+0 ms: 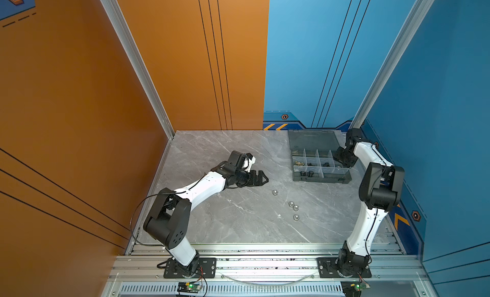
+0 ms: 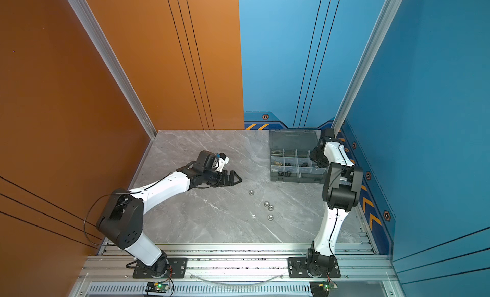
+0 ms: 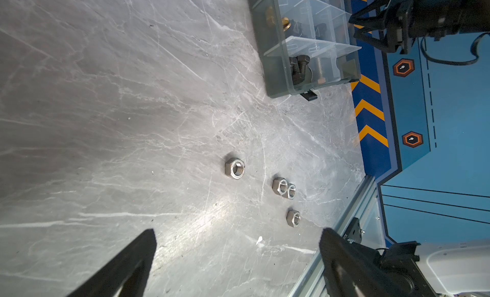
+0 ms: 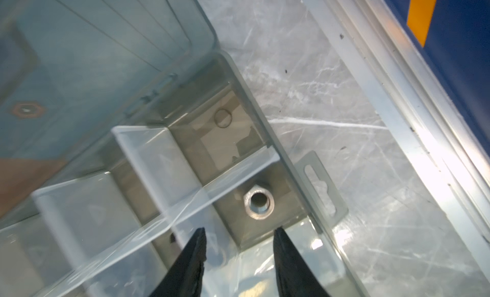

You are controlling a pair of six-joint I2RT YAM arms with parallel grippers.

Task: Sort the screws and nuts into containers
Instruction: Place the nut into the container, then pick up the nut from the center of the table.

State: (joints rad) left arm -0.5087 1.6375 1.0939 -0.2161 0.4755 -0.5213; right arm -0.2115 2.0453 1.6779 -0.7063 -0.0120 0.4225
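Note:
Several silver hex nuts lie loose on the marble table, in both top views. My left gripper hangs open just left of them, with nothing between its fingers. The smoky grey organizer box stands open at the back right. Its containers hold black screws, a silver screw and brass wing nuts. My right gripper is over the box's right-end compartment, open and empty. One silver nut lies on that compartment's floor, beyond the fingertips.
The box's lid lies flat toward the back wall. The blue side wall and an aluminium rail run close behind my right arm. A metal frame borders the table's front edge.

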